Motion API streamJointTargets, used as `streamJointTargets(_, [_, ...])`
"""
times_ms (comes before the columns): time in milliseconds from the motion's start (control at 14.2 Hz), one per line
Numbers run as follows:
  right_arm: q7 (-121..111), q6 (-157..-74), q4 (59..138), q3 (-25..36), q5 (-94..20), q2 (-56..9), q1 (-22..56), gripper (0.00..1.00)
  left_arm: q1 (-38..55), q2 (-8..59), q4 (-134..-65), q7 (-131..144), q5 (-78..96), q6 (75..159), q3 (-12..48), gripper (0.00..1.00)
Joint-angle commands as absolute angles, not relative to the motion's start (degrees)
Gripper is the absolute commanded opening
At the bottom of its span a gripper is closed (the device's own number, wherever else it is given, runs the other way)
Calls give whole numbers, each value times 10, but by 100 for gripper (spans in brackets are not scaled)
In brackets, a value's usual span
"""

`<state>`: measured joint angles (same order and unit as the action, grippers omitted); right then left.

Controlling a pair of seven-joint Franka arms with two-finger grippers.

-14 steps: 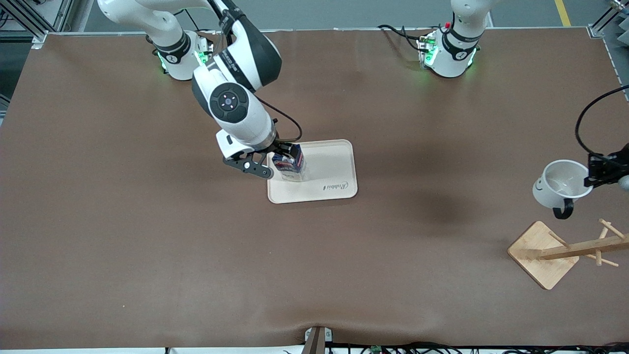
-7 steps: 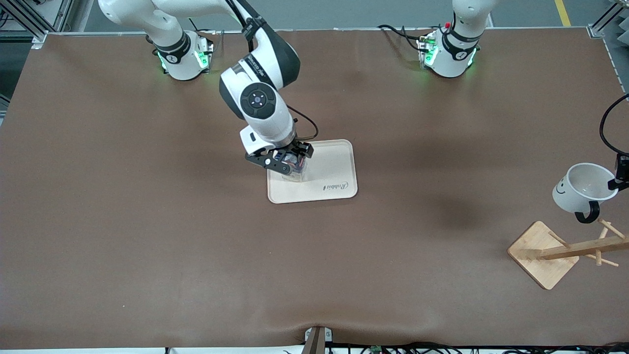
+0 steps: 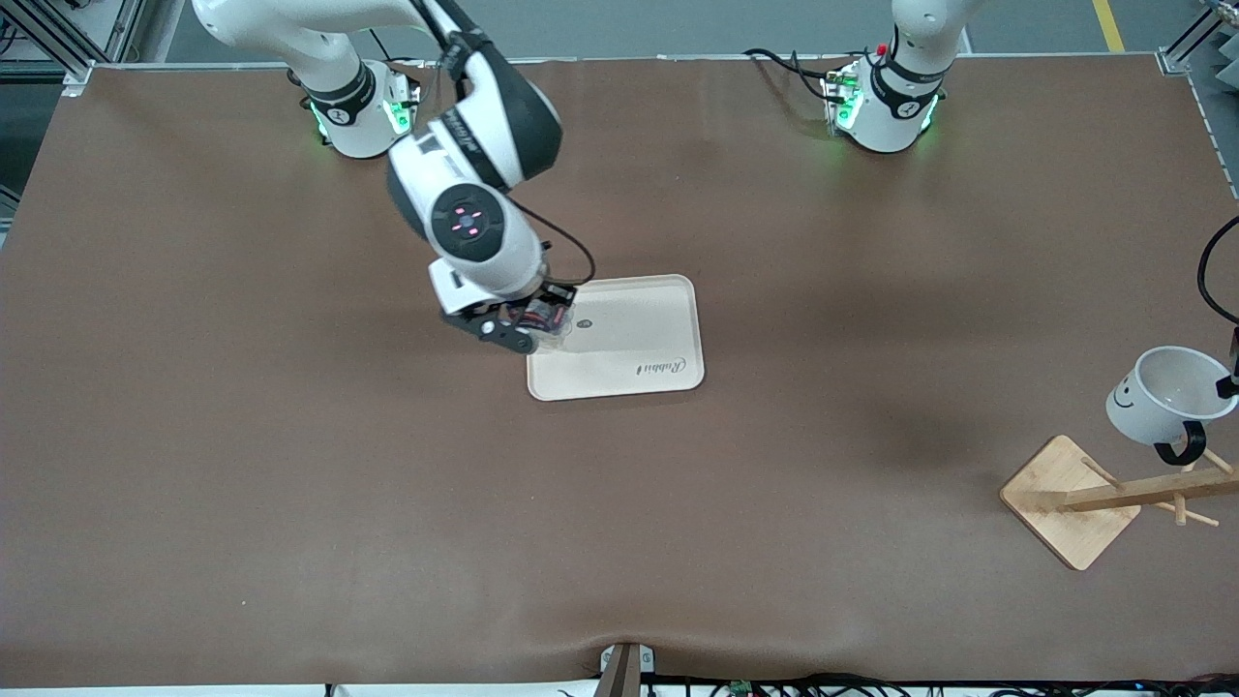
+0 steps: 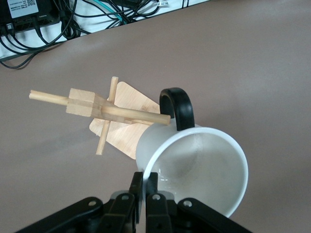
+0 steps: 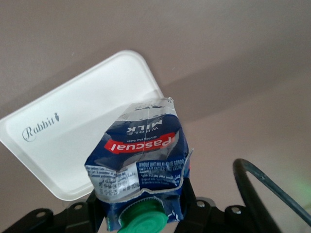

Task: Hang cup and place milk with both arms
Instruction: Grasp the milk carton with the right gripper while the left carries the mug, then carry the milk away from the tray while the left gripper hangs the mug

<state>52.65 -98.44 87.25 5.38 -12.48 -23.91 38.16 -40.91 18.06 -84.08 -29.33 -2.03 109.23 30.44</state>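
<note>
Milk (image 5: pixel 138 162) sits between the right hand's (image 3: pixel 530 324) fingers, over the tray's (image 3: pixel 639 334) edge. Left hand (image 4: pixel 144 194) pinches the cup's (image 3: pixel 1162 395) rim, holding it tilted just above the wooden rack (image 3: pixel 1113 494).

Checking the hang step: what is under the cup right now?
Under the cup, held by the left gripper, are the rack's peg and wooden base. The cup covers the peg's end.

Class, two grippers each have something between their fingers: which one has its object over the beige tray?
The right gripper, closing on the milk carton above the tray. The left gripper pinches the mug by the wooden rack.
</note>
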Motion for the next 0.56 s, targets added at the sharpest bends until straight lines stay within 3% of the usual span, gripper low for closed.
streamJointTargets(0, [450, -892, 819, 48, -133, -231, 314, 0, -429, 202, -822, -322, 2, 1096, 308, 0])
streamJointTargets(212, [326, -799, 829, 51, -127, -192, 214, 0, -440, 213, -822, -342, 13, 1098, 308, 0])
streamJointTargets(353, [260, -789, 848, 53, -102, -169, 155, 0, -439, 217, -821, -341, 12, 1100, 308, 0])
streamJointTargets(424, [215, -788, 851, 52, -90, -167, 126, 0, -439, 218, -821, -334, 12, 1104, 308, 28])
streamJointTargets(494, [197, -788, 859, 54, -85, -162, 104, 0, -436, 218, -821, -329, 12, 1106, 308, 62])
